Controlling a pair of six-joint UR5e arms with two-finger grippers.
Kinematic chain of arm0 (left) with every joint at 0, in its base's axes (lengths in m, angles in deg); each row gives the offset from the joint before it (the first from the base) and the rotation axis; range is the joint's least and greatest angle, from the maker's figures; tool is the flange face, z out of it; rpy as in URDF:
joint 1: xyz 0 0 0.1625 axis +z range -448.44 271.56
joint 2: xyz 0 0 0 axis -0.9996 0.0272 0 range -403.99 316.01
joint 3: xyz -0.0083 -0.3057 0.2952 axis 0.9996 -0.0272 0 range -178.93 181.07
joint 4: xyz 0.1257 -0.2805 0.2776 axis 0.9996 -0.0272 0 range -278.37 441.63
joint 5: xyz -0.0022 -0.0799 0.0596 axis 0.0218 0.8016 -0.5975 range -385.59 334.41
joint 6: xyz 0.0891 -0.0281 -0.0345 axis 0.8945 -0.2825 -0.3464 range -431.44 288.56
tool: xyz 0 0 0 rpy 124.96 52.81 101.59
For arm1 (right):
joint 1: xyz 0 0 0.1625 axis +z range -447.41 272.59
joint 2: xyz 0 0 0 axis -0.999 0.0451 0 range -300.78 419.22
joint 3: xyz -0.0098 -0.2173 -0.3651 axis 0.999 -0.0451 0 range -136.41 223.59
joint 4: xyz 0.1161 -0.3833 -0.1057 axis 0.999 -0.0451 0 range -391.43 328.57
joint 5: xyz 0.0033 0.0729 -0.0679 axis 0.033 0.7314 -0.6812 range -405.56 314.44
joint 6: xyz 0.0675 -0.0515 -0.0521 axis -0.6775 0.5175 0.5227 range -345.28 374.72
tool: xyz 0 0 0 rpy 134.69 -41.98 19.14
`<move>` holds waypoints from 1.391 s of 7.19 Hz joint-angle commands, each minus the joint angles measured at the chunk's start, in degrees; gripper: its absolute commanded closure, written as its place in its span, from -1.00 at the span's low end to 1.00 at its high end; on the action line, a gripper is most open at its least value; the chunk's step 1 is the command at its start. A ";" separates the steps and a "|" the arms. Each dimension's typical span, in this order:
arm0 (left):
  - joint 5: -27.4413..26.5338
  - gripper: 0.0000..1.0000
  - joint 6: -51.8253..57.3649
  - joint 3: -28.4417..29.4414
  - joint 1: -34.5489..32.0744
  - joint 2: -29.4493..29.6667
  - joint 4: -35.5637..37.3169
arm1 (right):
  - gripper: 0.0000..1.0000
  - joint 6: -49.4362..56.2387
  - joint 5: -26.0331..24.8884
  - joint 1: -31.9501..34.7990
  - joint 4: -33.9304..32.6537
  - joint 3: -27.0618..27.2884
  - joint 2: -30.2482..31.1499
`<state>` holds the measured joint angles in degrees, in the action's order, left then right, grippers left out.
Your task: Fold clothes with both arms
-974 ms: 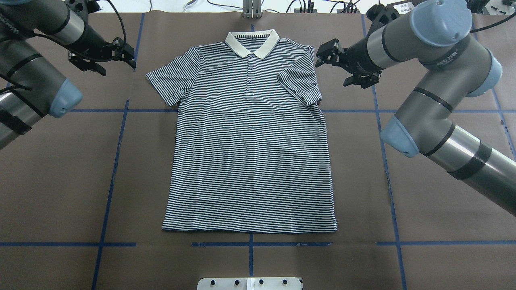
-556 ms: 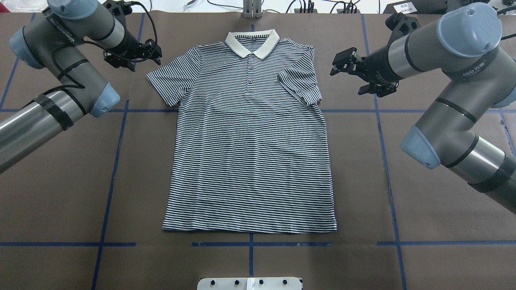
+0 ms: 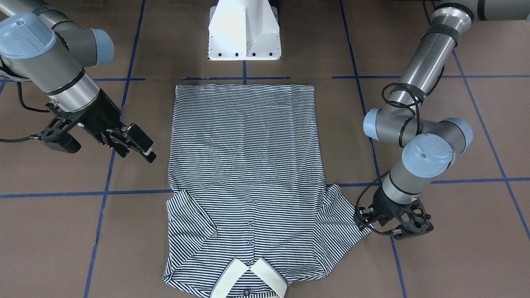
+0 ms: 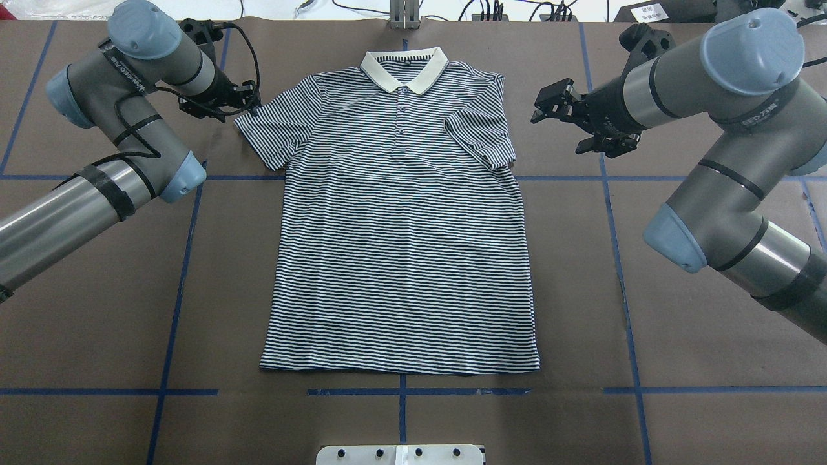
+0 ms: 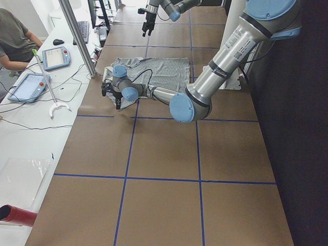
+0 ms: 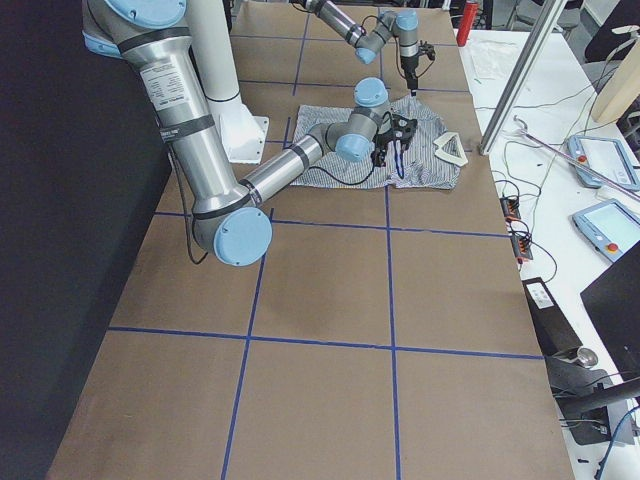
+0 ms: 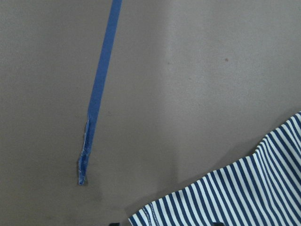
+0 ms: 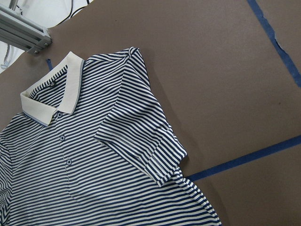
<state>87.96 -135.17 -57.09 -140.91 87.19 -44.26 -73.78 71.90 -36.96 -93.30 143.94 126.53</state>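
The striped polo shirt (image 4: 400, 258) lies flat and face up, its cream collar (image 4: 404, 68) at the far edge. The sleeve on my right is folded in over the chest (image 8: 136, 146); the other sleeve (image 4: 274, 126) is spread out. My left gripper (image 4: 249, 104) (image 3: 361, 218) sits low at the outer edge of the spread sleeve, and the left wrist view shows that striped hem (image 7: 225, 197) between two dark tips set apart, so it is open. My right gripper (image 4: 541, 105) (image 3: 145, 148) hovers open beside the folded sleeve, clear of the cloth.
Brown table cover is marked with blue tape lines (image 4: 181, 271). The white pedestal base (image 3: 244, 37) stands at the near edge behind the shirt's hem. An aluminium post (image 4: 404, 13) and cables lie past the collar. A person (image 5: 15, 36) sits at a side bench with tablets.
My left arm has swung in from the left, bringing its gripper down to the spread sleeve's edge. My right gripper drew back rightward from the folded sleeve, then held still.
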 commanded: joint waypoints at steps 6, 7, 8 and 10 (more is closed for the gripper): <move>-1.49 0.02 0.10 0.51 0.70 -0.13 -0.06 | -1.00 0.00 -0.12 -0.01 0.00 -0.07 -0.42; -1.49 0.07 0.10 0.60 0.70 -0.22 -0.06 | -1.00 0.00 -0.12 -0.01 0.00 0.02 -0.42; -1.49 0.15 0.10 0.51 0.70 -0.22 -0.06 | -1.00 0.00 -0.04 -0.01 0.00 0.11 -0.33; -1.49 0.29 0.19 0.77 0.88 -0.22 -0.06 | -1.00 -0.09 -0.04 -0.01 0.00 0.20 -0.33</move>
<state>86.47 -135.02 -56.43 -140.09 86.97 -44.32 -73.80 71.85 -36.97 -93.34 144.08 126.18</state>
